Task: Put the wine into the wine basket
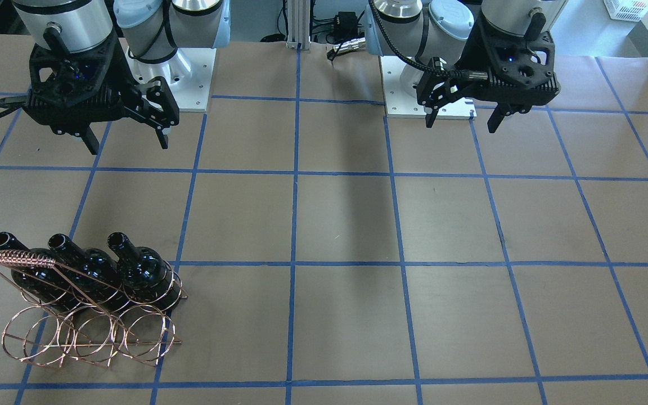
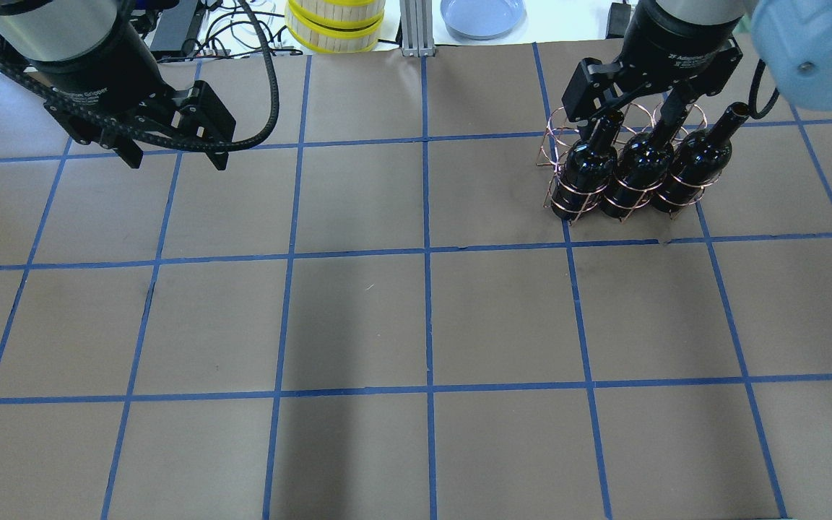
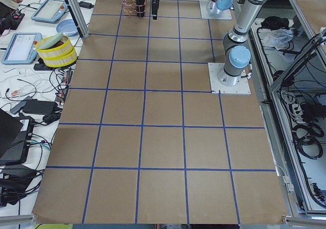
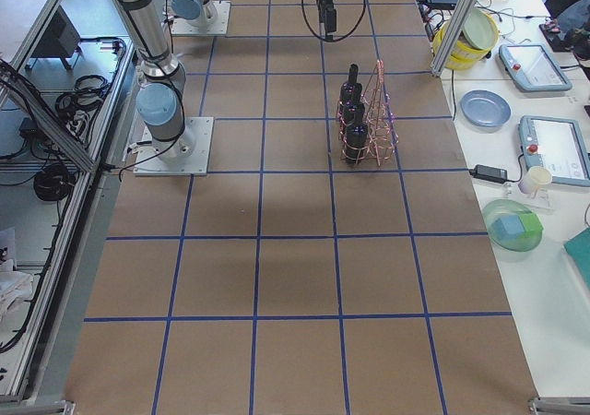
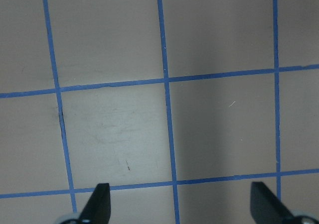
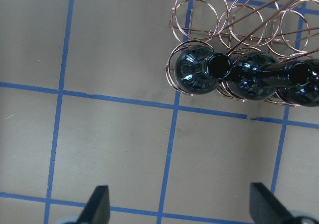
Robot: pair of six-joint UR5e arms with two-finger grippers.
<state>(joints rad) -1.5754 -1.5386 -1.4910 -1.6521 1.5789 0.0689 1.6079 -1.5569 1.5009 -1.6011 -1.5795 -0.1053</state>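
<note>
The wine basket (image 1: 93, 337), a rose-gold wire rack, stands on the table at the robot's far right, and also shows from overhead (image 2: 559, 137). Three glossy black wine bottles (image 1: 144, 270) (image 1: 85, 267) (image 1: 31, 275) lie side by side in one row of its rings, necks tilted up. The other row of rings (image 6: 199, 10) is empty. My right gripper (image 2: 622, 119) is open and empty, raised above the bottles (image 6: 197, 74). My left gripper (image 2: 176, 160) is open and empty over bare table at the far left; it is on the right in the front view (image 1: 461, 125).
The table is brown paper with a blue tape grid. Yellow-rimmed round boxes (image 2: 335, 25) and a blue plate (image 2: 481, 14) sit beyond the far edge. The arm bases (image 1: 180, 79) (image 1: 414, 90) stand at the robot's edge of the table.
</note>
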